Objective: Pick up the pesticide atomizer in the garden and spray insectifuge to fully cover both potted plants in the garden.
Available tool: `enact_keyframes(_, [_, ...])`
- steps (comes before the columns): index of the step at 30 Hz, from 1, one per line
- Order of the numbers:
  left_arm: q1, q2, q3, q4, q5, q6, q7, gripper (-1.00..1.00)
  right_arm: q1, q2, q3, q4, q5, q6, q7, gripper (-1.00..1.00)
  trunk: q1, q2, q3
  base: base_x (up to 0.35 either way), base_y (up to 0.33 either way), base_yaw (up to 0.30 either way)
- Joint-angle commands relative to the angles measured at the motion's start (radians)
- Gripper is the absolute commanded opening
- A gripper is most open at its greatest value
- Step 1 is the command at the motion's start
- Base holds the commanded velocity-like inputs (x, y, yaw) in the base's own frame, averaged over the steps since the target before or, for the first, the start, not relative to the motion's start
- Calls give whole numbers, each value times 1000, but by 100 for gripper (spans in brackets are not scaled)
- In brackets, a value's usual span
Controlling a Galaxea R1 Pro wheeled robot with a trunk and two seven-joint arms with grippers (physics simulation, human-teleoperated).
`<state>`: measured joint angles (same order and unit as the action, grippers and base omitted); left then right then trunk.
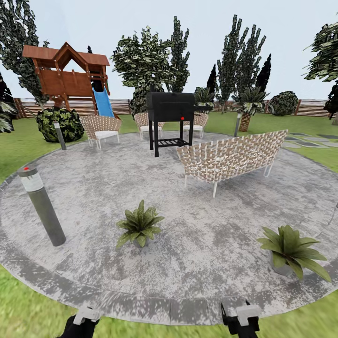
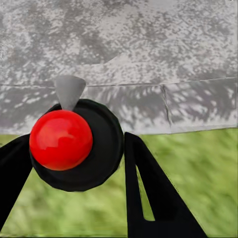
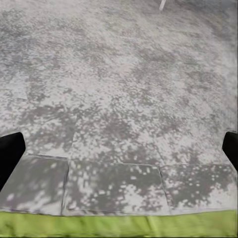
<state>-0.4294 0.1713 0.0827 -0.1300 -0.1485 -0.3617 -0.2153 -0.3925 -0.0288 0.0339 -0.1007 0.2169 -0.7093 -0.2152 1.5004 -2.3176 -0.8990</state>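
Gripper status: the left gripper [image 2: 77,138] has its two black fingers [image 2: 148,193] closed in on a dark, round-bodied pesticide atomizer [image 2: 106,148]. One finger meets the body on each side. Seen end-on in the left wrist view, the atomizer carries a glossy red ball [image 2: 60,140] and a small grey cone-shaped nozzle [image 2: 69,90]. Below this gripper, the edge slabs of the round grey stone patio [image 2: 148,44] meet the green lawn [image 2: 198,168].

The right gripper [image 3: 119,148] holds nothing. Its fingers stand wide apart over the patio rim, with a strip of grass beneath.

Container status, head view: two small round grey pots stand on the patio, each holding one rosette of broad pointed green leaves.
- The first potted plant [image 1: 139,224] lies ahead of the left gripper, well apart from it, offset toward the right gripper. Its pot [image 1: 140,242] is mostly hidden by leaves.
- The second potted plant [image 1: 292,249] lies ahead of the right gripper and to its outer side. Its pot [image 1: 280,268] shows beneath the leaves.

A tall grey bollard lamp [image 1: 43,209] stands ahead of the left gripper on its outer side. Farther ahead are a woven bench [image 1: 232,157] and a black grill [image 1: 170,115].
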Motion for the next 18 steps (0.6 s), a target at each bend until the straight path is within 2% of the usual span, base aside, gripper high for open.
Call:
enact_keyframes(1, [4, 2, 9, 0, 10, -4, -2, -100, 0, 1, 4, 17, 8, -1, -13, 100, 0, 0, -1, 165, 0, 0])
enact_keyframes(5, [9, 3, 9, 1, 52, -5, -1, -100, 0, 4, 4, 37, 8, -1, -13, 100, 0, 0, -1, 268, -24, 0])
enact_keyframes(12, [11, 4, 9, 3, 58, -5, 1, -100, 6, 4, 4, 71, 10, 1, -13, 100, 0, 0, -1, 272, -153, 0])
enact_keyframes(18, [10, 4, 12, 3, 58, -6, 1, -100, 41, 3, 3, 76, 10, 1, -12, 100, 0, 0, -1, 51, -257, 0])
